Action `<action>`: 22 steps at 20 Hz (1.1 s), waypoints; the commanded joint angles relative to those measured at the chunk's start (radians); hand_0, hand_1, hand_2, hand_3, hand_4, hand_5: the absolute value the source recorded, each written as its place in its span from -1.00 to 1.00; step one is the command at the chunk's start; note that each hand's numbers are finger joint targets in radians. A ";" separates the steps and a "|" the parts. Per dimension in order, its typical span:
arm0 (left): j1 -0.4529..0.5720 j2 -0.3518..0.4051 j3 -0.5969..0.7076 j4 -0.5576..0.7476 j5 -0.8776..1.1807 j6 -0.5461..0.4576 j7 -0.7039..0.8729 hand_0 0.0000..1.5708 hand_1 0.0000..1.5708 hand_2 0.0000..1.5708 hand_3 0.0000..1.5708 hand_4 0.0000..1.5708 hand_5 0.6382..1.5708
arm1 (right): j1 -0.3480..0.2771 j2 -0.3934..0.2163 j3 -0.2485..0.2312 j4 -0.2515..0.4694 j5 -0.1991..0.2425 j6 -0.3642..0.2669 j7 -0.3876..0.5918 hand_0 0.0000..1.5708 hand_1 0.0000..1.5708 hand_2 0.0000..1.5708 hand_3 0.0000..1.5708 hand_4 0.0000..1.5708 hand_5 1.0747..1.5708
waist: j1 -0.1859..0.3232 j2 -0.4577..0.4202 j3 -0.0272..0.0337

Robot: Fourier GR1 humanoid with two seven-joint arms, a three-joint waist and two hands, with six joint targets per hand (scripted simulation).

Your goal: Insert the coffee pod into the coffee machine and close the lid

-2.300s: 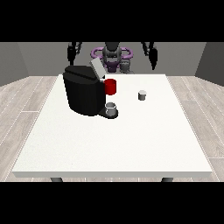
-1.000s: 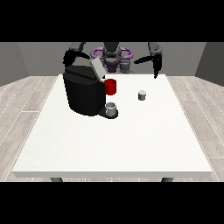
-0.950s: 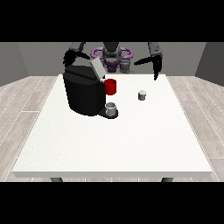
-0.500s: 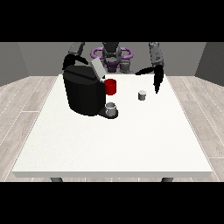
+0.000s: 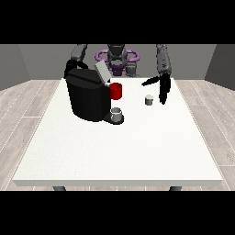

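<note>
A small grey coffee pod stands upright on the white table. Just right of it hangs the hand at the view's right, fingers straight and pointing down, thumb stretched left above the pod, not touching it. The black coffee machine stands at the left with its grey lid tilted up and open. A red part and a grey cup sit at its front. The hand at the view's left is behind the machine's top, mostly hidden.
The robot's torso with a purple ring stands behind the table's far edge. White tabletop stretches in front of the machine and pod, down to the near edge.
The hand at the view's right has swung down from beside the robot's shoulder to just right of the pod. The hand at the view's left came down behind the machine.
</note>
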 commanded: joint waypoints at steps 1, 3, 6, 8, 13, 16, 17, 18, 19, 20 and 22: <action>-0.055 0.007 -0.027 0.047 -0.056 0.005 0.003 -1.00 -1.00 -0.42 -1.00 -1.00 1.00 | -0.048 -0.017 -0.032 0.075 -0.001 -0.003 -0.013 -1.00 -1.00 -1.00 -1.00 -0.46 1.00 | 0.019 0.003 0.0001; -0.060 -0.026 -0.024 0.116 -0.080 0.060 -0.013 -0.72 -0.72 -0.33 -0.72 -1.00 1.00 | -0.049 -0.004 0.006 0.029 0.034 -0.027 0.034 -1.00 -1.00 -1.00 -1.00 -0.48 1.00 | -0.007 0.007 -0.0003; -0.053 0.010 -0.013 0.163 -0.086 0.021 -0.008 -0.11 -0.11 -0.01 -0.45 -1.00 1.00 | -0.032 -0.003 -0.011 0.034 0.017 -0.026 0.038 -1.00 -1.00 -1.00 -1.00 -0.46 1.00 | 0.007 -0.018 -0.0001; -0.085 0.032 -0.004 0.202 -0.105 0.037 -0.010 -0.04 -0.04 0.04 -0.35 -1.00 1.00 | 0.001 0.007 0.015 0.018 0.017 -0.003 -0.004 -1.00 -1.00 -1.00 -1.00 -0.51 1.00 | -0.027 0.002 -0.0002; -0.092 0.024 -0.068 0.226 -0.201 0.077 -0.028 -0.24 -0.24 -0.09 -0.40 -1.00 1.00 | -0.043 0.009 0.000 0.037 0.014 -0.020 0.041 -1.00 -1.00 -1.00 -1.00 -0.45 1.00 | -0.016 0.001 -0.0001; -0.086 0.034 -0.089 0.233 -0.247 0.113 -0.075 -0.30 -0.30 -0.11 -0.42 -1.00 1.00 | -0.017 -0.003 -0.001 0.063 0.020 -0.003 -0.013 -1.00 -1.00 -1.00 -1.00 -0.34 1.00 | -0.015 0.010 -0.0001; -0.096 0.027 -0.103 0.244 -0.274 0.140 -0.050 -0.23 -0.23 -0.05 -0.38 -1.00 1.00 | -0.020 0.035 0.030 0.030 0.041 -0.043 0.024 -1.00 -1.00 -1.00 -1.00 -0.33 1.00 | -0.030 -0.006 -0.0002; -0.070 -0.006 -0.115 0.241 -0.291 0.176 -0.056 -0.18 -0.18 0.00 -0.33 -1.00 1.00 | -0.009 0.032 0.018 0.047 0.034 -0.044 0.028 -1.00 -1.00 -1.00 -1.00 -0.38 1.00 | -0.013 -0.026 -0.0001; -0.130 0.038 -0.068 0.288 -0.262 0.133 -0.087 -0.14 -0.14 0.03 -0.30 -1.00 1.00 | -0.025 0.038 0.039 0.018 0.040 -0.055 0.038 -1.00 -1.00 -1.00 -1.00 -0.37 1.00 | -0.032 0.005 -0.0003; -0.114 0.048 -0.073 0.287 -0.279 0.156 -0.106 -0.11 -0.11 0.06 -0.25 -1.00 1.00 | -0.006 0.032 0.037 0.011 0.039 -0.041 0.049 -1.00 -1.00 -1.00 -1.00 -0.33 1.00 | -0.034 -0.005 -0.0003; -0.112 0.036 -0.050 0.299 -0.288 0.272 -0.170 -0.08 -0.08 0.10 -0.17 -0.71 1.00 | -0.010 0.024 0.036 0.002 0.035 -0.023 -0.007 -1.00 -1.00 -1.00 -1.00 -0.35 1.00 | -0.052 0.061 -0.0006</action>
